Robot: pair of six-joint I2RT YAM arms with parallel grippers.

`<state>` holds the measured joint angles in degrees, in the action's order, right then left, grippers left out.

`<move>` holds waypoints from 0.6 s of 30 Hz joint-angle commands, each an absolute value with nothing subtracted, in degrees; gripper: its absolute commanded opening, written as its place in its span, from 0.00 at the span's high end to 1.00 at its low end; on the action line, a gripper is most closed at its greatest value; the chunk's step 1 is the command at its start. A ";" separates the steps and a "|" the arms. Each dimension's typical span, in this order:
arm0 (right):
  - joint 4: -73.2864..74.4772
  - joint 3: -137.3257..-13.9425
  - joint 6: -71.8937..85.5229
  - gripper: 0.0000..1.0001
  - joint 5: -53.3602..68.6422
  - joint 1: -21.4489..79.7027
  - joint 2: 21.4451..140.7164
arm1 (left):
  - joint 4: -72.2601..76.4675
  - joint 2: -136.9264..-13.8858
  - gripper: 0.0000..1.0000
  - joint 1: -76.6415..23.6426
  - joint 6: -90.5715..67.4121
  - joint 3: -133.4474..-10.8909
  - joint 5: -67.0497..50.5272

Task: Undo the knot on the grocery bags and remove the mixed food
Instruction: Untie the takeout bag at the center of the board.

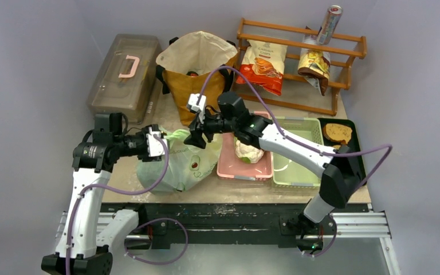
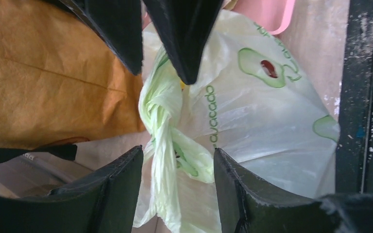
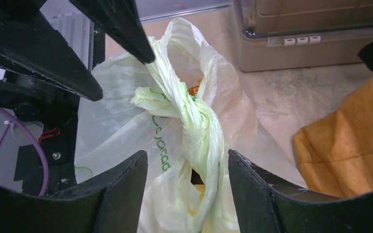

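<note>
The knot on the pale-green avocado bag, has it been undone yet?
No, the right wrist view shows the knot tightly twisted and tied, sitting inside the open right claw.

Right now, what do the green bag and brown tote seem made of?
Green bag: thin translucent plastic film, faintly glossy; it crinkles and twists into a rope at the knot. Brown tote: matte, stiff, sharply creased, probably paper or coated fabric; unclear which.

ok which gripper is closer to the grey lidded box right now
Left. The left gripper is at the green bag's left end, just in front of the box's near right corner; the right gripper is farther right, in front of the brown tote.
</note>
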<state>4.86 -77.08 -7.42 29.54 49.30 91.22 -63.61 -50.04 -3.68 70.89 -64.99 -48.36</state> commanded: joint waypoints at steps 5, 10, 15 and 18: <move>1.86 -83.92 -4.67 0.43 27.70 49.90 99.03 | -50.69 -53.97 0.46 -3.50 66.76 -63.02 -42.61; 3.33 -83.64 -5.01 0.67 28.77 49.88 97.65 | -55.23 -57.77 0.49 -3.35 71.67 -62.62 -39.90; 5.33 -81.14 -7.17 1.00 28.92 49.92 93.63 | -49.55 -59.11 0.75 -2.02 66.26 -61.67 -37.47; 6.84 -79.18 -8.10 1.00 27.17 49.03 91.57 | -46.71 -58.90 0.91 2.41 58.82 -64.98 -41.43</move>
<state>6.17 -80.84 -6.46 27.97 49.80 96.57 -52.77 -59.66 -2.39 66.76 -61.60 -38.61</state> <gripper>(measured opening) 0.015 0.172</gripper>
